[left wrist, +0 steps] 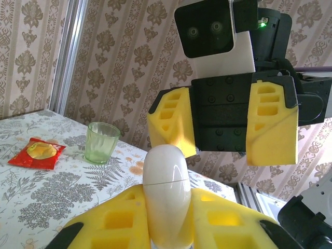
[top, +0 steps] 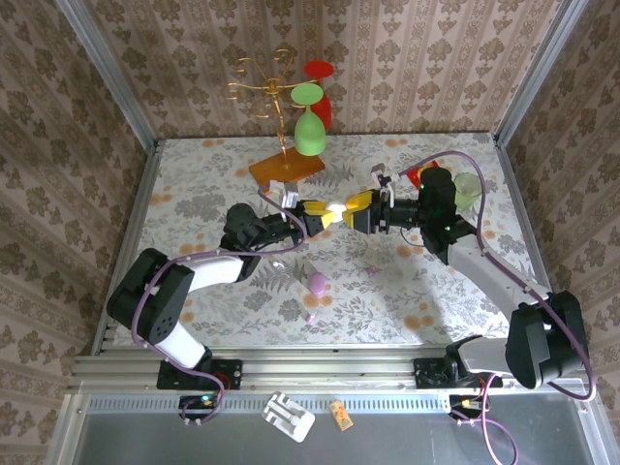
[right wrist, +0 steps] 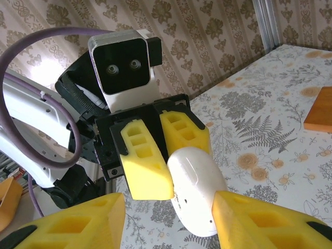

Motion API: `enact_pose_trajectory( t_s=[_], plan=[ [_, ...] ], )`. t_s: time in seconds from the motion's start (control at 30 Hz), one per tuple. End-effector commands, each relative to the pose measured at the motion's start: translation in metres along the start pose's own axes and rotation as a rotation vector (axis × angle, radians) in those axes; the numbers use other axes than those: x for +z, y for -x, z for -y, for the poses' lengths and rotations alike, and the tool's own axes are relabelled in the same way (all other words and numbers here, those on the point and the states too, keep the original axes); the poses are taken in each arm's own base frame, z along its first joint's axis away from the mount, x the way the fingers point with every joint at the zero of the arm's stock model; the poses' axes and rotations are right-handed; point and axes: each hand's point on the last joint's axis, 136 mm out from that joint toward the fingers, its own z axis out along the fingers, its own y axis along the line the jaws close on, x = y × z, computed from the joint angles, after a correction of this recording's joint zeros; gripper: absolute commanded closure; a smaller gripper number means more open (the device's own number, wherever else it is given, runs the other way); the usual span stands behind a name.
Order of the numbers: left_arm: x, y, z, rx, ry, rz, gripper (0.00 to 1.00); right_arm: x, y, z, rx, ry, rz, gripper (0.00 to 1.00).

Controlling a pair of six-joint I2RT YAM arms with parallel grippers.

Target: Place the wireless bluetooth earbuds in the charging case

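Pinching one closed, egg-shaped charging case (left wrist: pixel 165 171) between the two yellow pads of the left tool (left wrist: pixel 166 207), held above the floral counter (left wrist: pixel 46 192); meeting it head-on, the right tool (right wrist: pixel 170 207), spread, one pad either side of the case. Behind, one green glass (left wrist: pixel 102 142), one red packet (left wrist: pixel 39 153).

charging case (right wrist: pixel 194 192) clamped in the left pincer (right wrist: pixel 174 166), between yellow fingers (right wrist: pixel 78 225) of the right pincer (right wrist: pixel 168 207)
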Motion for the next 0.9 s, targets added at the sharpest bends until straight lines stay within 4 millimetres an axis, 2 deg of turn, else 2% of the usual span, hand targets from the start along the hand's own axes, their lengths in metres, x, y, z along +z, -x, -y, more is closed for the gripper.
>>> enact_pose_trajectory(
  t_s=[0.0, 0.2, 0.57, 0.7, 0.87],
  plan=[
    [0.007, 0.021, 0.037, 0.061, -0.122, 0.026, 0.91, 0.006, 0.005, -0.007, -0.033, 0.050, -0.013, 0.50],
    [0.008, 0.021, 0.041, 0.064, -0.139, 0.020, 0.91, 0.003, 0.008, 0.001, -0.036, -0.003, 0.003, 0.45],
    [0.009, 0.019, 0.038, 0.069, -0.133, 0.019, 0.91, -0.002, 0.012, 0.001, -0.033, -0.021, 0.010, 0.40],
    [0.009, 0.022, 0.038, 0.071, -0.133, 0.024, 0.91, -0.004, 0.008, -0.002, -0.028, 0.005, 0.003, 0.49],
    [0.008, 0.027, 0.039, 0.073, -0.126, 0.037, 0.90, -0.003, -0.003, -0.010, -0.019, 0.075, -0.034, 0.53]
  ],
)
